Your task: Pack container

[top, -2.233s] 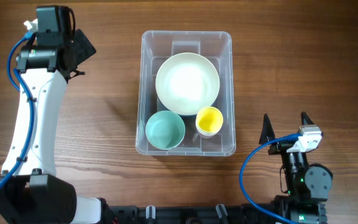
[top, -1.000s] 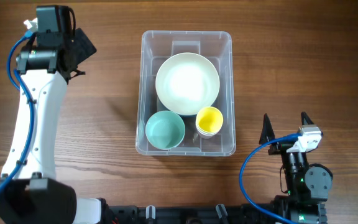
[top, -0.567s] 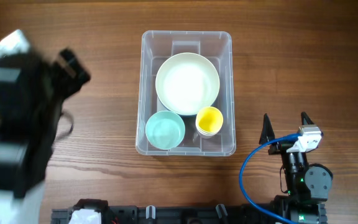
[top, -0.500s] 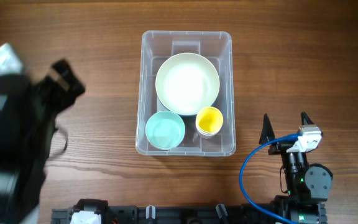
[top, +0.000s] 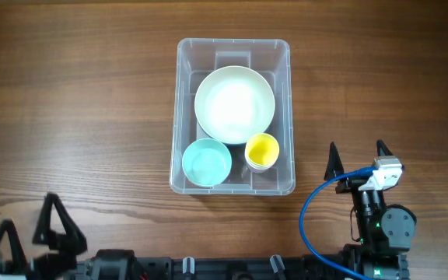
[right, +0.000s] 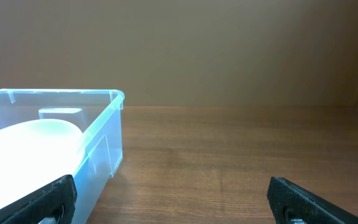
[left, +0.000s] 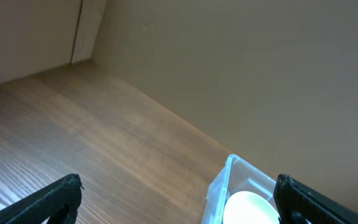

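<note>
Centrally on the wooden table [top: 92,117] sits the container [top: 234,53], its long sides running away from the robot. A large white bowl [top: 235,104] fills its far and middle part. A teal bowl [top: 206,163] sits in the near left corner and a yellow cup [top: 261,150] just beside it to the right, both close against the white bowl's rim.

The left gripper [top: 31,229] is high above the near left edge of the table, well apart from the container, its jaws spread wide and holding nothing. From its wrist camera the container's corner shows ahead to the right, across the wood, with a plain tan wall [left: 241,74] behind.

The right gripper [top: 357,155] stands near the container's near right corner without touching it, jaws likewise released and empty. A blue cable [top: 311,204] loops beside its arm. Its wrist camera has the container's clear wall ahead to the left, the white bowl showing through it.
</note>
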Controlling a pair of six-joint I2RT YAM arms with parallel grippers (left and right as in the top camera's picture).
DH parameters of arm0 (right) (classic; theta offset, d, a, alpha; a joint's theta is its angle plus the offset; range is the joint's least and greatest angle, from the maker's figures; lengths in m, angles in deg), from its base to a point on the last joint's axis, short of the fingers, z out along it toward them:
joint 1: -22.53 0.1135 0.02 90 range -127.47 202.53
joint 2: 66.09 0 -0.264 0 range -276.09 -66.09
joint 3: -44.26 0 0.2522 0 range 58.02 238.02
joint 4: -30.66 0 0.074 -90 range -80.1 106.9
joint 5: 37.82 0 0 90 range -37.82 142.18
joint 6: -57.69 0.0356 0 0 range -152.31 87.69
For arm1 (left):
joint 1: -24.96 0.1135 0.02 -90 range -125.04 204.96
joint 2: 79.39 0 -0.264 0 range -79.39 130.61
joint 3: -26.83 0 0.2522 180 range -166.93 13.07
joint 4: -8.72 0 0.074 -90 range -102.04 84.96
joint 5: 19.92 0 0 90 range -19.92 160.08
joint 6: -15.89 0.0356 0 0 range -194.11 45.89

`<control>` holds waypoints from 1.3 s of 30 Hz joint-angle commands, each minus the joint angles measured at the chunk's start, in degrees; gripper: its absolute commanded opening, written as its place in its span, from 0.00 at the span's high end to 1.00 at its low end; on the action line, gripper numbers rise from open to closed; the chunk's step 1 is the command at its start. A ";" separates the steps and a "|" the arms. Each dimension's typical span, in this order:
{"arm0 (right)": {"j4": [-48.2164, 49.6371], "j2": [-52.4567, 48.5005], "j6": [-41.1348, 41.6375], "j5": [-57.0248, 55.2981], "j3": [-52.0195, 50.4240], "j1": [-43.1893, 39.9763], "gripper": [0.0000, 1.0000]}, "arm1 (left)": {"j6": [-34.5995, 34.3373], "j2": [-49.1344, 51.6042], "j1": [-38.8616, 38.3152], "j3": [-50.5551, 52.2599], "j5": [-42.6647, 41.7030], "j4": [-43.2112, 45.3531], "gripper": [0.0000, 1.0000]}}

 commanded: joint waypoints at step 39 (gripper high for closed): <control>0.11 0.26 -0.61 -0.98 -0.44 0.28 0.00 | -0.07 -14.56 0.37 69.33 -24.79 66.97 0.00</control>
